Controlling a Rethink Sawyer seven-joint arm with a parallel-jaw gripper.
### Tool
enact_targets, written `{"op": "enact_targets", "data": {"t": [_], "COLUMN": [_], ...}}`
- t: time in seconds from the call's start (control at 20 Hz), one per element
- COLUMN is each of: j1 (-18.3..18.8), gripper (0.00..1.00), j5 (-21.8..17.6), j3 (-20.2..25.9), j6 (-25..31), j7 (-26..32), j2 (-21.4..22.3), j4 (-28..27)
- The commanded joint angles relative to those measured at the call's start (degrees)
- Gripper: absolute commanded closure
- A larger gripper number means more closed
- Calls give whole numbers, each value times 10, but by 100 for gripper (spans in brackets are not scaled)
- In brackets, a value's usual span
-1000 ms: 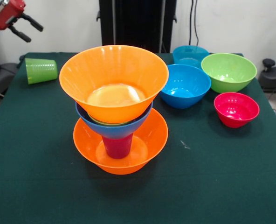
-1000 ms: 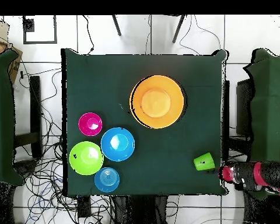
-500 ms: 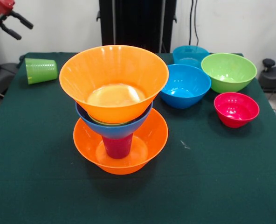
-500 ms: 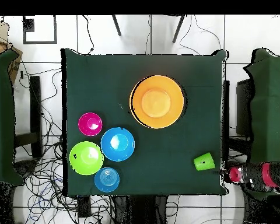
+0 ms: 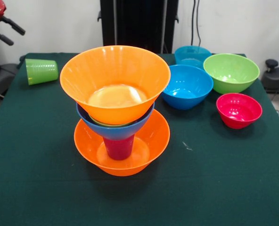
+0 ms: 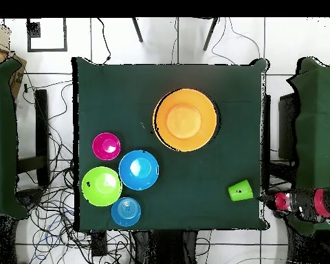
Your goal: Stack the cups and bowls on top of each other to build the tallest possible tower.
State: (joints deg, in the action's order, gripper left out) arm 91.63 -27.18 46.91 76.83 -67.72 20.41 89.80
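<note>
The gripper (image 5: 2, 29) sits off the tabletop's (image 5: 215, 179) edge at a corner, raised above it, its two dark fingers (image 5: 12, 26) spread apart with nothing between them; in the overhead view the gripper (image 6: 267, 200) shows just past the tabletop's (image 6: 113, 96) border. Nearest to it lies the light green cup (image 5: 41, 71) on its side, just inside that corner, apart from the gripper and touching no other dish; from above, the light green cup (image 6: 240, 190) is the gripper's closest neighbour. Farther out, toward the middle of the tabletop, stands the tower (image 5: 117, 110): a wide orange bowl (image 5: 149, 148) at the bottom, the purple-magenta cup (image 5: 118, 147) standing inside it, a blue bowl (image 5: 115, 130) resting on the cup, a thin lime green rim showing just inside that, and a second orange bowl (image 5: 115, 75) on top, sitting slightly tilted. Well away from the gripper, on the far side of the tower, four loose bowls cluster together: a medium blue bowl (image 5: 186, 86), a teal bowl (image 5: 192, 55) behind it, a lime green bowl (image 5: 231, 71) beside them, and a small red-pink bowl (image 5: 239, 109) farthest out.
</note>
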Motion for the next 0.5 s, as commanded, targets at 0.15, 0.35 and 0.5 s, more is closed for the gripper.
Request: {"op": "enact_targets", "data": {"t": [0.15,0.35,0.5], "j1": [-25,-24,-23], "gripper": [0,0,0], "j5": [-70,-68,-68], "j3": [12,14,16], "j6": [7,8,3], "j7": [223,220,217], "j2": [-30,-31,-33], "j4": [-42,-41,-39]}}
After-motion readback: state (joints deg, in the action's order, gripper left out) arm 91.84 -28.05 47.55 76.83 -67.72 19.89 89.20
